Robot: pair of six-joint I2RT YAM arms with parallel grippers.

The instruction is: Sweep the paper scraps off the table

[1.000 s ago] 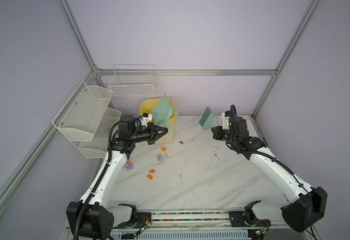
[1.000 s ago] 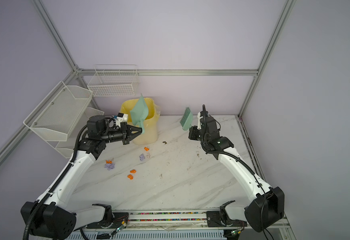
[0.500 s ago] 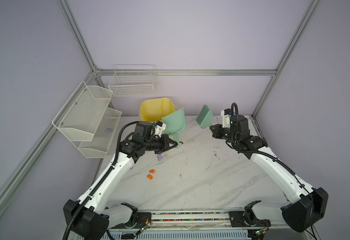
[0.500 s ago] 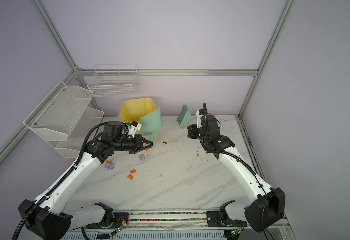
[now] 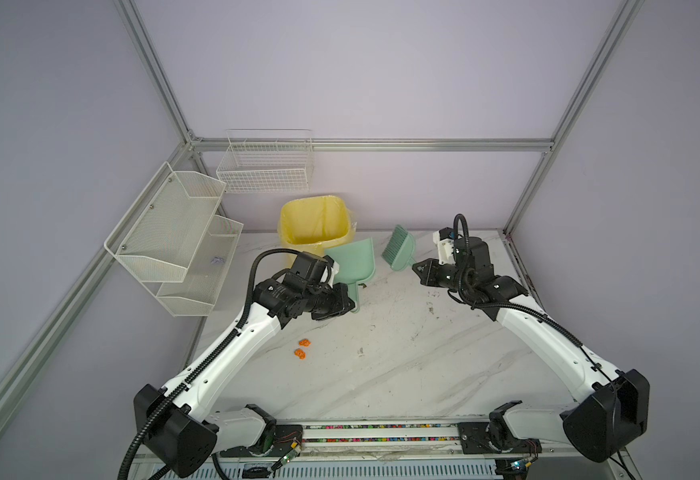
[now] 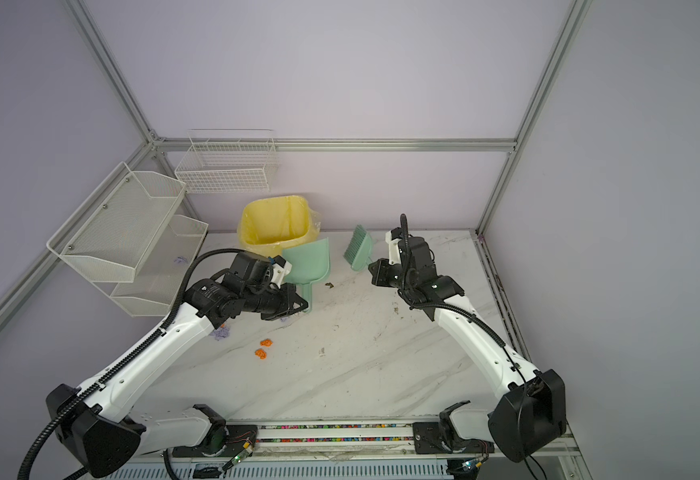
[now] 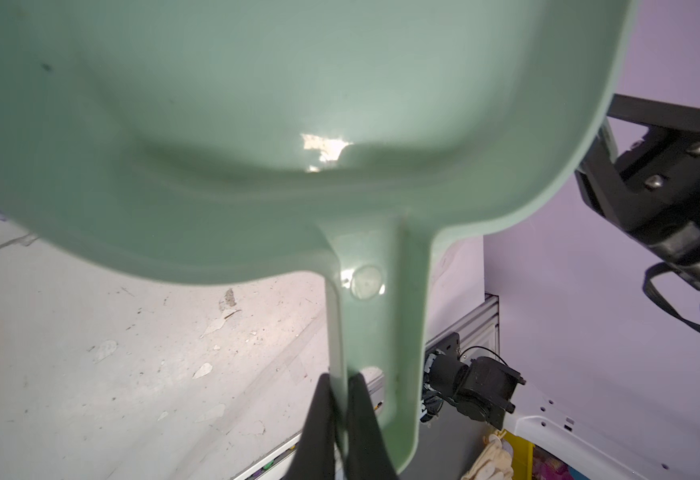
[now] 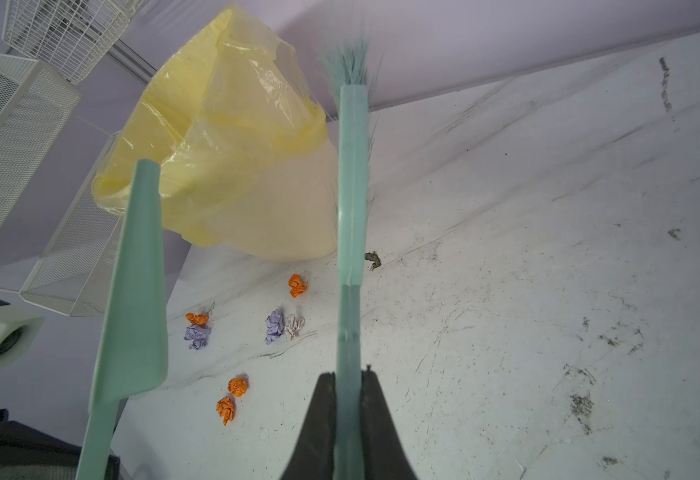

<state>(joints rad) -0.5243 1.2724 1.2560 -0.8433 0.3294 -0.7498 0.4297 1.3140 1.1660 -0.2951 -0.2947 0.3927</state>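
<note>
Dustpan [image 5: 352,262] mouth toward back wall [image 5: 381,187]

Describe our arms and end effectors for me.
The left arm and right arm have white link shells, black joints and black ribbed cable conduits. The left end effector and right end effector have slim, tapered black fingers.

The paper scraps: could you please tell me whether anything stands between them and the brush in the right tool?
Nothing visible does: in the right wrist view bare table lies between the brush and the paper scraps. The dustpan in the left tool hangs aside.
</note>
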